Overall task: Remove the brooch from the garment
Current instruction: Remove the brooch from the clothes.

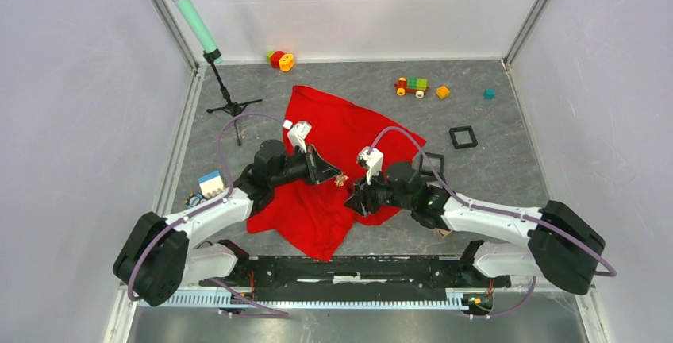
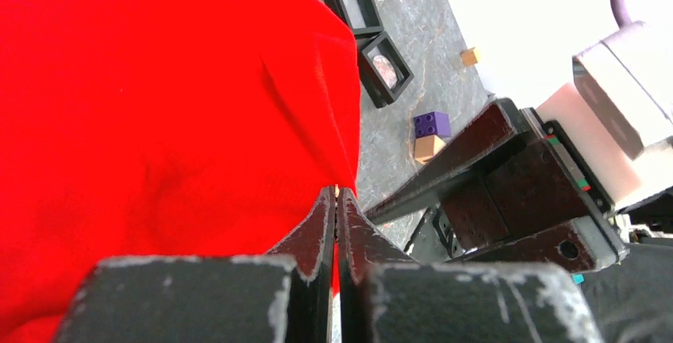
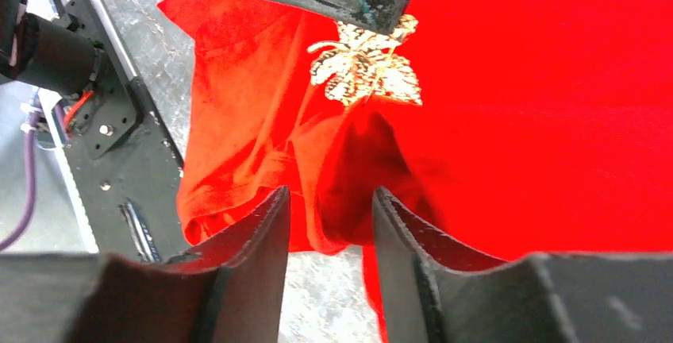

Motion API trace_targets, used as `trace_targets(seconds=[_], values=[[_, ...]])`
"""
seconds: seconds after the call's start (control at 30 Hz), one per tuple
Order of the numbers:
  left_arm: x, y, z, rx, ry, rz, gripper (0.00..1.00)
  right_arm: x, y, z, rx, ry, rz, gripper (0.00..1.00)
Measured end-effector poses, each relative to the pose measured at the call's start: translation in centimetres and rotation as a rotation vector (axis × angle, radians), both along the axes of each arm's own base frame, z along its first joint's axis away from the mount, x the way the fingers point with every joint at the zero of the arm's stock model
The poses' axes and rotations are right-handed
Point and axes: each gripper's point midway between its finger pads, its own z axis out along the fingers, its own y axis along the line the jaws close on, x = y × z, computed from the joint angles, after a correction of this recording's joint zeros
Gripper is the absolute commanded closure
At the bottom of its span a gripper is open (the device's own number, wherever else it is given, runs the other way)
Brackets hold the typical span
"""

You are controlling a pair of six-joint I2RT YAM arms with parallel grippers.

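right hand [image 3: 331, 194]: fingers apart, holding nothing, free to steady the garment [image 3: 516, 81] | garment: big red cloth spread on desk [image 1: 492, 176] | left hand [image 2: 336, 194]: squeezed shut on top of brooch [image 3: 365, 69], ready to pull | brooch: tiny, pale, against the red, seemingly not off yet

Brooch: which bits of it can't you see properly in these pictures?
- Right wrist view: the left tool covers the top edge of the brooch; its pin is hidden against the garment.
- Left wrist view: the shut left tool hides nearly all of it.
- Top view: too small for detail.
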Motion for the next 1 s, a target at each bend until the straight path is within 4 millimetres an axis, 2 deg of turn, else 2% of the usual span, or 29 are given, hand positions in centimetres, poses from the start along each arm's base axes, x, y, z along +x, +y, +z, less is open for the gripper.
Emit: trace_targets(seconds=[0.23,0.37,0.4,0.47,0.57,0.8,1.0], values=[[-0.2,0.0,1.6,-0.023,-0.049,-0.008,0.98,1.8,-3.1,1.6,0.039,-0.038,-0.099,0.27],[-0.5,-0.1,1.8,-0.031,-0.049,-0.029,0.98,2.8,-4.8,2.9,0.104,-0.056,-0.158,0.26],[-0.7,-0.2,1.8,-0.035,-0.049,-0.038,0.98,3.0,-5.0,3.3,0.119,-0.056,-0.164,0.29],[-0.9,-0.3,2.1,-0.044,-0.053,-0.056,0.98,3.4,-5.0,3.8,0.149,-0.049,-0.165,0.36],[-1.2,-0.6,2.6,-0.068,-0.069,-0.079,0.98,3.4,-4.4,4.4,0.206,-0.015,-0.151,0.35],[-2.1,-1.2,4.1,-0.151,-0.066,-0.128,0.98,2.0,-1.9,6.4,0.391,0.098,-0.059,0.37],[-2.8,-1.5,5.4,-0.200,-0.061,-0.160,0.98,1.4,-0.9,7.8,0.482,0.150,-0.021,0.49]])
